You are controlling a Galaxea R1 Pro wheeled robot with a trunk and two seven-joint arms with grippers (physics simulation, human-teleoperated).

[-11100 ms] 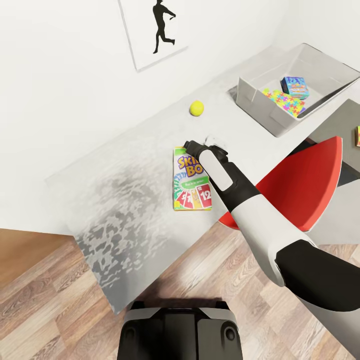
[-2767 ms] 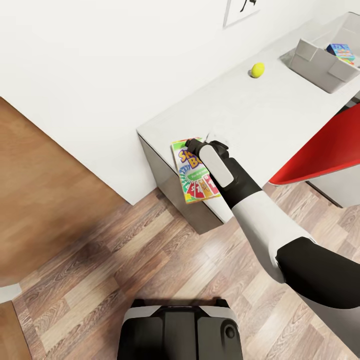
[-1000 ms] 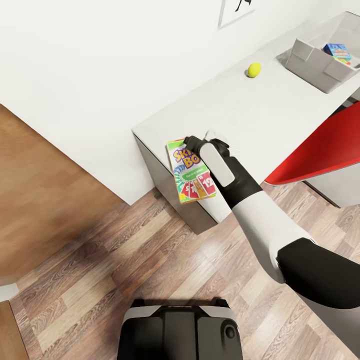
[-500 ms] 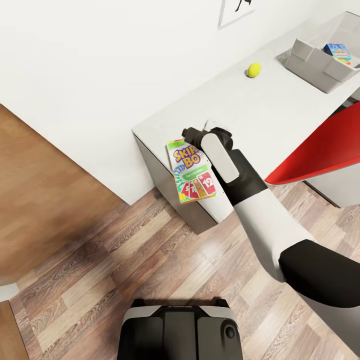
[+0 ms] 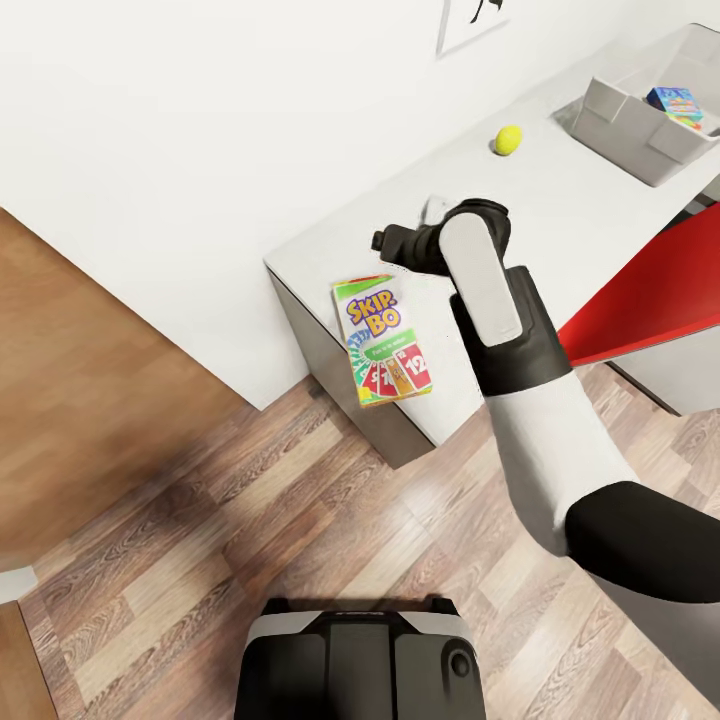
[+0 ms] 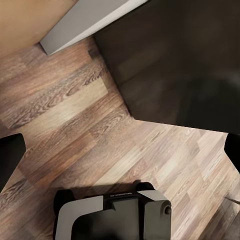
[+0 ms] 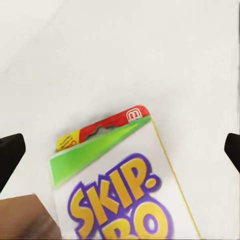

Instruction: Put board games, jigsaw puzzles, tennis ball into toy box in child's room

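Right pincer [image 5: 385, 240]: fingers spread apart, empty, raised above the table [image 5: 560, 215]. Skip-Bo box [image 5: 383, 338] lies flat just below it, overhanging the table corner. Left pincer: fingers apart over the floor [image 6: 100, 135].

Bright, even, diffuse light; the white wall [image 5: 200, 120] and pale table [image 5: 560, 200] nearly wash out. Shadows stay soft. The right wrist view's Skip-Bo box [image 7: 125, 185] looks slightly blurred.

— What do we see on the bench [image 5: 560, 215]?
— The Skip-Bo box [image 5: 383, 340] at its near corner, seemingly overhanging the edge; the tennis ball [image 5: 508, 140] farther along; the toy box [image 5: 630, 125] at the far end.
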